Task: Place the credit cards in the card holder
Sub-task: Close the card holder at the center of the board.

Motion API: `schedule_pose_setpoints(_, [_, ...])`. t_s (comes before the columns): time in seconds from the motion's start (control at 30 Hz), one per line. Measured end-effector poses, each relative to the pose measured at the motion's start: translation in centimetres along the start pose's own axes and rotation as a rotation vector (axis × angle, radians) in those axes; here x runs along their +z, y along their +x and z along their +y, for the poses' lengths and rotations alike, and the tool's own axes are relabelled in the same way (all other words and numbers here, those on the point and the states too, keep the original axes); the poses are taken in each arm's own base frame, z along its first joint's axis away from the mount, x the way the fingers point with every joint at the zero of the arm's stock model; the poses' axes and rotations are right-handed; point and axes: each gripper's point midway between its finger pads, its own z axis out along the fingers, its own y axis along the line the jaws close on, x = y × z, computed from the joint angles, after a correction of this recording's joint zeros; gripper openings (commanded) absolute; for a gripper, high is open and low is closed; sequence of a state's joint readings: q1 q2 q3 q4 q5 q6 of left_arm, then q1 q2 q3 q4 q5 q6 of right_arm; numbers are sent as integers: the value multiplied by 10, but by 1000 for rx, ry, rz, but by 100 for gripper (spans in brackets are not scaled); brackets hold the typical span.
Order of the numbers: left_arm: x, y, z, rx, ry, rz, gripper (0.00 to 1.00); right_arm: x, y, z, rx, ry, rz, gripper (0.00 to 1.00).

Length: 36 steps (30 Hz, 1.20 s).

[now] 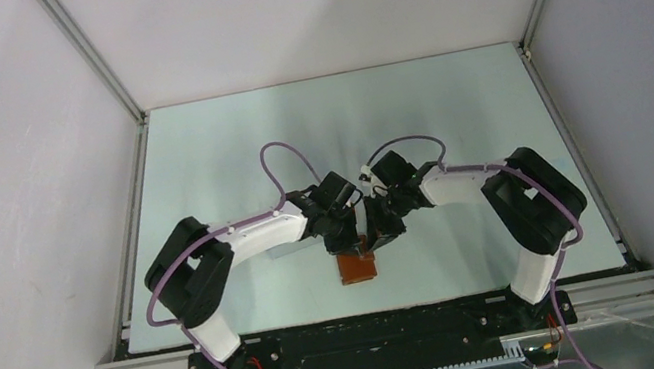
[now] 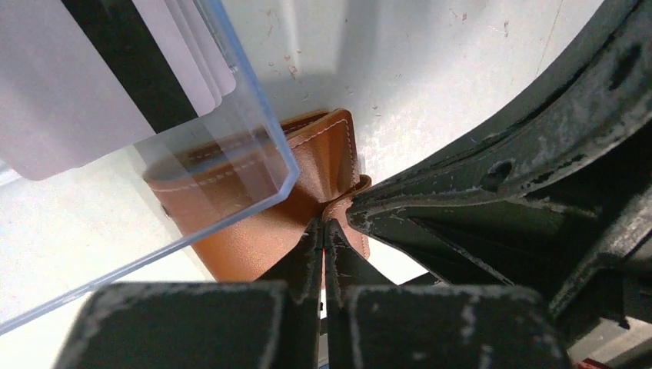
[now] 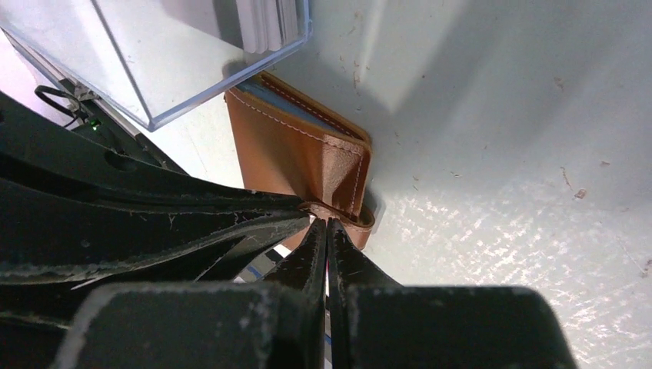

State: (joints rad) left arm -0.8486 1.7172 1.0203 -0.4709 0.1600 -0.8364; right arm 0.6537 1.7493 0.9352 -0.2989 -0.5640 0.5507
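A pale, scuffed table (image 1: 224, 142) is enclosed by white walls and an aluminium frame, and the card holder (image 3: 292, 154) is seen lying folded on it, in the middle near the front edge. Just beside the card holder, a clear plastic box (image 2: 254, 146) is found, its corner overhanging the leather in both wrist views; the credit cards (image 2: 69, 92) are held inside that box, stacked flat, with a dark stripe visible on one. The left gripper (image 2: 323, 227) is pressed fully together, its tips set against the snap tab (image 3: 350, 223) at the card holder's edge. The right gripper (image 3: 327, 224) is likewise clenched tight and is brought to the same tab from the opposite side, so that the two sets of fingers meet there, touching or nearly so. Whether any leather is caught between either pair cannot be told. From above, much of the card holder is covered by both wrists
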Motion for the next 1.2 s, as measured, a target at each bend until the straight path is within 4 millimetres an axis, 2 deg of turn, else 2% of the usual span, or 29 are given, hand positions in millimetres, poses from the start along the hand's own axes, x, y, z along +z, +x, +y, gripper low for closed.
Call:
schedule_pose_setpoints(0.37, [0, 0, 0, 8, 1, -1, 0, 10, -13, 3, 7, 0, -12, 0])
schedule_pose_setpoints(0.73, [-7, 0, 9, 17, -21, -27, 1, 18, -14, 8, 15, -9, 10, 0])
schedule_pose_setpoints(1.0, [-9, -2, 14, 41, -40, -37, 22, 19, -14, 8, 11, -3, 10, 0])
schedule_pose_setpoints(1.2, [-12, -2, 15, 42, -37, -38, 26, 19, -14, 8, 11, -3, 10, 0])
